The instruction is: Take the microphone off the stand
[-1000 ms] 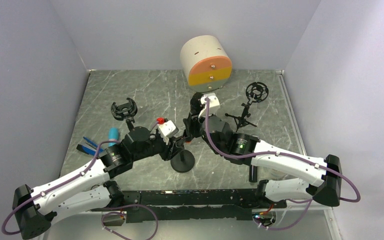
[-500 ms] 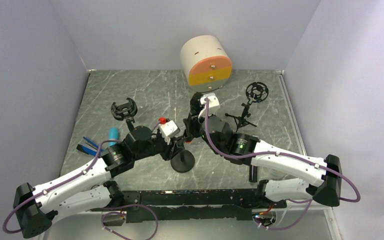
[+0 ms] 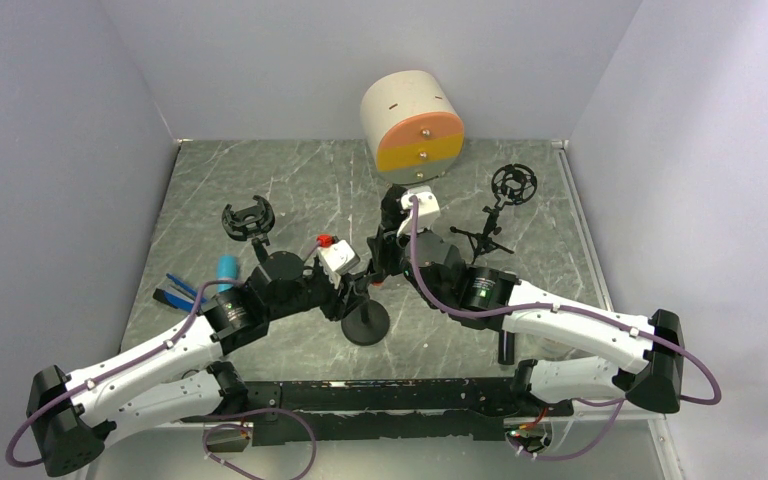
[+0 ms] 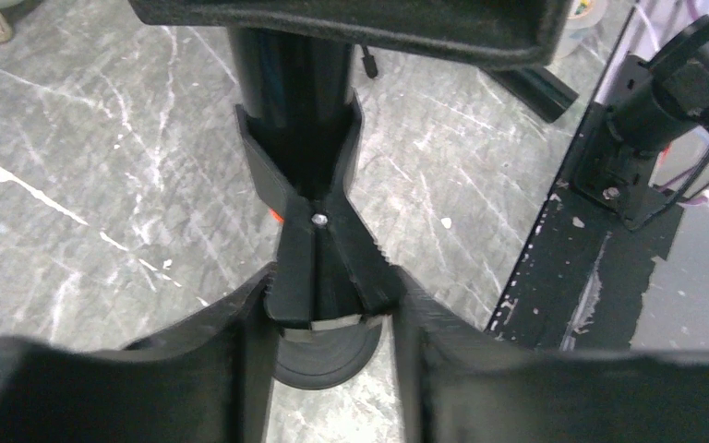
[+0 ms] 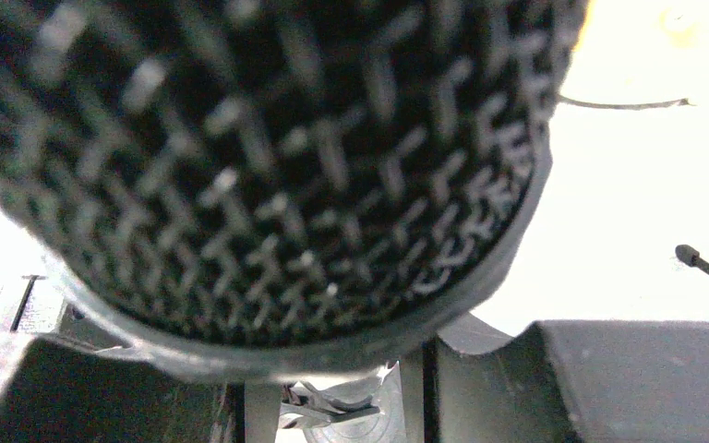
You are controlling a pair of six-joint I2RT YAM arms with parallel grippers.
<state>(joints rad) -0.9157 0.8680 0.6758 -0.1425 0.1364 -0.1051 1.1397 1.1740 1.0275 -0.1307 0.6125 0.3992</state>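
The black microphone (image 3: pixel 392 210) sits tilted in the clip of the stand, whose round black base (image 3: pixel 365 322) rests on the table centre. In the left wrist view the microphone body (image 4: pixel 291 83) runs up out of the forked clip (image 4: pixel 318 249), with the base (image 4: pixel 323 355) below. My left gripper (image 4: pixel 328 300) is shut on the clip's lower part; it also shows in the top view (image 3: pixel 357 292). My right gripper (image 3: pixel 388 255) is shut on the microphone body. In the right wrist view the mesh head (image 5: pixel 268 157) fills the frame above the gripper (image 5: pixel 332 401).
A beige cylinder cabinet (image 3: pixel 412 125) with orange and yellow drawers stands at the back. A shock mount on a small tripod (image 3: pixel 510 190) is at the right, a second black mount (image 3: pixel 248 220) at the left. Blue items (image 3: pixel 185 292) and a teal tube (image 3: pixel 226 268) lie left.
My left wrist has shifted very slightly to the right on the stand. The right arm and the microphone have not visibly moved.
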